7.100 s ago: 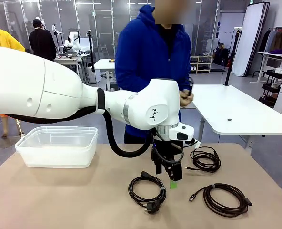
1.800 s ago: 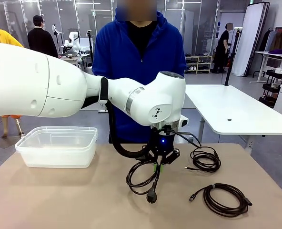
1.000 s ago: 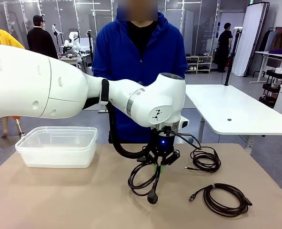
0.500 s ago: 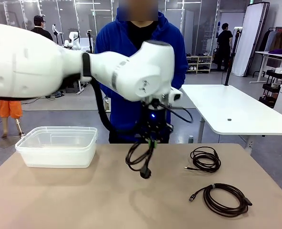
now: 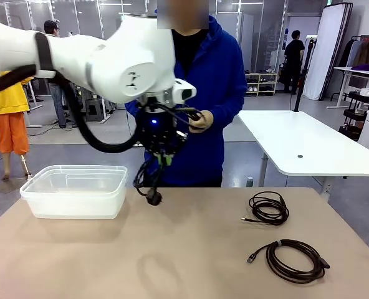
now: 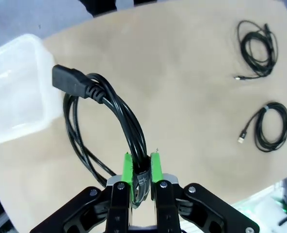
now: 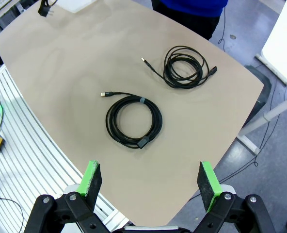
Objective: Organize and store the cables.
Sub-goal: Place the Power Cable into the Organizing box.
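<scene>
We note a person in a blue hoodie (image 5: 225, 93) at the tan table's (image 5: 172, 261) far edge, and a white desk (image 5: 297, 146) beyond its far right corner.

Black cable coils (image 6: 137, 143), green-padded black fingers (image 6: 127, 167), tan table (image 5: 110, 261), translucent white tub (image 5: 75, 200), blue jacket (image 5: 225, 81)

Table (image 5: 110, 261): tan top, in front of me.
My left, far side: clear plastic tub (image 5: 72, 208) resting on it.
My right, farther: small black cable coil (image 5: 283, 213), lying flat.
My right, nearer: larger dark cable coil (image 5: 297, 278), flat, apart from the other.

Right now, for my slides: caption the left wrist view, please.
Left gripper clamps a coiled black power cable above tan table near clear plastic bin.
</scene>
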